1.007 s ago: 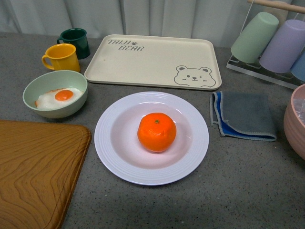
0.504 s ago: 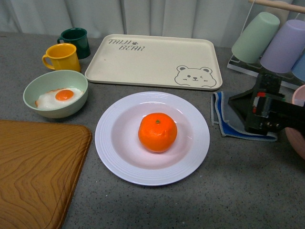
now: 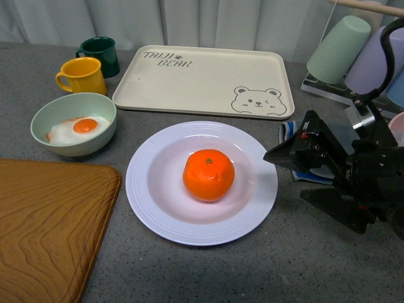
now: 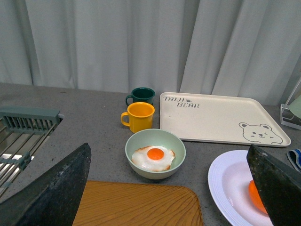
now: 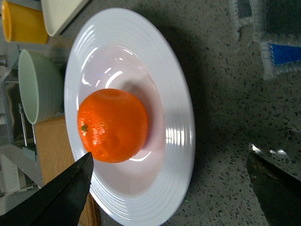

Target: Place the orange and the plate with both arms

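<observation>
The orange [image 3: 209, 175] sits in the middle of the white ridged plate [image 3: 145, 189] at the table's centre. My right gripper [image 3: 284, 177] is open just off the plate's right rim, its fingers pointing at the orange without touching it. In the right wrist view the orange [image 5: 113, 125] lies on the plate [image 5: 178, 108] ahead of my open right gripper [image 5: 169, 155]. My left gripper [image 4: 168, 147] is open and holds nothing. It does not show in the front view. From its wrist camera the plate [image 4: 225, 179] shows at the edge, with the orange [image 4: 256, 195] partly hidden behind one finger.
A beige bear tray [image 3: 202, 79] lies behind the plate. A green bowl with a fried egg [image 3: 73, 124], a yellow mug [image 3: 82, 76] and a dark green mug [image 3: 100, 53] stand on the left. A wooden board [image 3: 44, 221] fills the near left. A grey-blue cloth [image 3: 287, 134] lies under the right arm, and pastel cups [image 3: 338, 47] hang behind it.
The right arm has come in from the right edge and moved left over the cloth to the plate's rim. Orange and plate have not moved.
</observation>
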{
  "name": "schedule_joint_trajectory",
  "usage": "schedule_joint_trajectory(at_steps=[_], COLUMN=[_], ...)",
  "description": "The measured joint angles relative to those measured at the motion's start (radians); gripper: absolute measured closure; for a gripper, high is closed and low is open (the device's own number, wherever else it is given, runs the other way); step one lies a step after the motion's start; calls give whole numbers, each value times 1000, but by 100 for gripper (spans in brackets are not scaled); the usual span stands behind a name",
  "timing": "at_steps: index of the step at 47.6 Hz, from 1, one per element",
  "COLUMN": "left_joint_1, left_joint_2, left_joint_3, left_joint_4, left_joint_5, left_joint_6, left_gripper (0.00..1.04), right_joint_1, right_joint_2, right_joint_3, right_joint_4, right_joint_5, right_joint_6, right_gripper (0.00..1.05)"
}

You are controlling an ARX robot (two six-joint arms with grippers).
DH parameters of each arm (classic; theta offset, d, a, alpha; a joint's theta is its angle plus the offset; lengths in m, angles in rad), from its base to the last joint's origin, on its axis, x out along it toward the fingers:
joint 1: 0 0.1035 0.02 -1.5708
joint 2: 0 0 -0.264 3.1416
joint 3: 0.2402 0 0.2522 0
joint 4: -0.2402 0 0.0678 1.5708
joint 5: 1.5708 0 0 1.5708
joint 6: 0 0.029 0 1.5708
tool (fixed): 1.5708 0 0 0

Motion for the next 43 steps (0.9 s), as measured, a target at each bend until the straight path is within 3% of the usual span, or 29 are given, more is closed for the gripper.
schedule_joint_trajectory(at_steps=[18,31,43], left_joint_1=[0,0,0], left_joint_2=[0,0,0], left_joint_3=[0,0,0], left_joint_4=[0,0,0], left_joint_5=[0,0,0], left_joint_6=[0,0,0], left_gripper=[7,7,7], right_joint_1=[2,0,11], right_joint_2=[143,200,232], right_joint_3=[187,276,317], right_joint_4=[-151,-106,-150], right_joint_5=[-94,-171,-180], right_joint_6=[36,192,235], right_gripper=[9,9,9])
